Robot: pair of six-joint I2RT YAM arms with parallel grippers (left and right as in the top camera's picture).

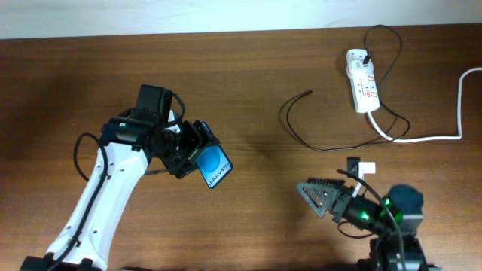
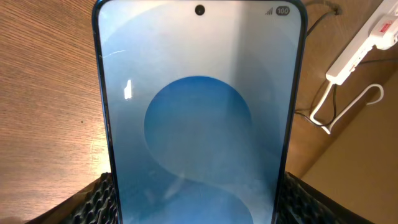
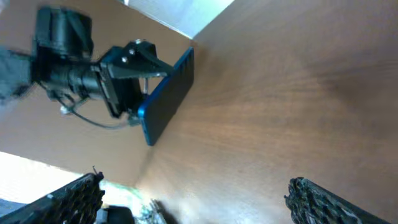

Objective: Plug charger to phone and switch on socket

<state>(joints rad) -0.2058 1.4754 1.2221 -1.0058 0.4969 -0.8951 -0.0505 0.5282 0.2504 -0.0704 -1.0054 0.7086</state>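
Left side of the brown wooden desk point(image 1: 68, 68): the white left arm reaches in from the near edge. The left gripper point(image 1: 196, 156) is clamped on the sides of the slim black-edged smartphone with a blue screen point(image 1: 215, 167). The phone sits left of the desk's centre and looks lifted clear of the wood, screen tilted upward. In the left wrist view the screen point(image 2: 199, 112) fills the frame between both ribbed black fingers point(image 2: 93, 202). Right of centre, toward the far edge, the long thin black charger cable point(image 1: 300, 95) lies loose. Its small plug tip is free on the wood, well apart from the phone, and the cable curls back toward the right. Near the far right corner lies the small white oblong power strip with red marks point(image 1: 363, 81). Its thick white cord point(image 1: 429, 138) runs to the right edge. At the near edge, right side, the right gripper point(image 1: 309, 194) hangs with jaws spread wide and nothing between them.
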